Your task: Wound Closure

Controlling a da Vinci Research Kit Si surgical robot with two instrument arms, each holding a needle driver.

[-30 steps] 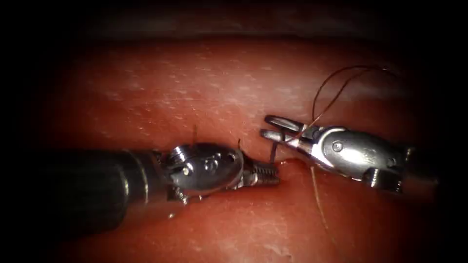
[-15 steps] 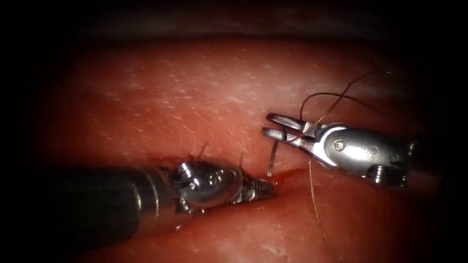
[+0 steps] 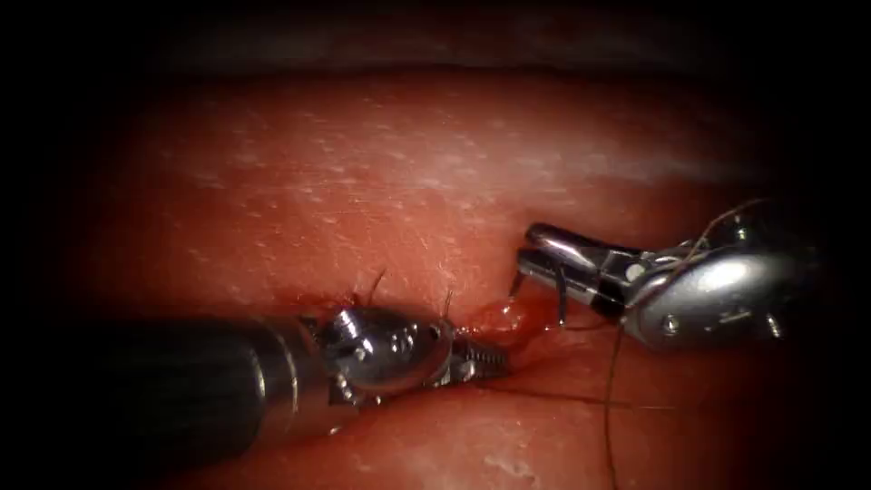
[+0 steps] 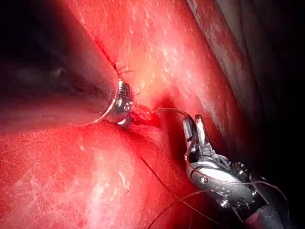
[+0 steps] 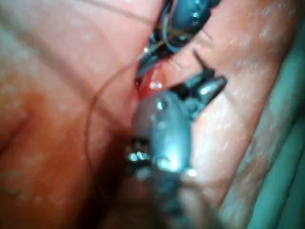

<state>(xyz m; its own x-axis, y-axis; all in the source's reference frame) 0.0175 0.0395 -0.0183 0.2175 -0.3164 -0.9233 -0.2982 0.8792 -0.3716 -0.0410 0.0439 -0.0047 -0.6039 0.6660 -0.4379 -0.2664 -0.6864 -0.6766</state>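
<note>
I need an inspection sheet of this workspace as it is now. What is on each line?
Surface: tissue with a cut.
Job's things: needle, held near one end; whether it is in the tissue cannot be told. Thread trails from the right tool across the tissue right of the cut.
Clutter: short cut ends of thread beside the left tool.
Grippers: right tool shut on the needle; left tool tip lies at the cut, what it holds unclear.
Cables: nothing seen.
Surroundings: dark.
</note>
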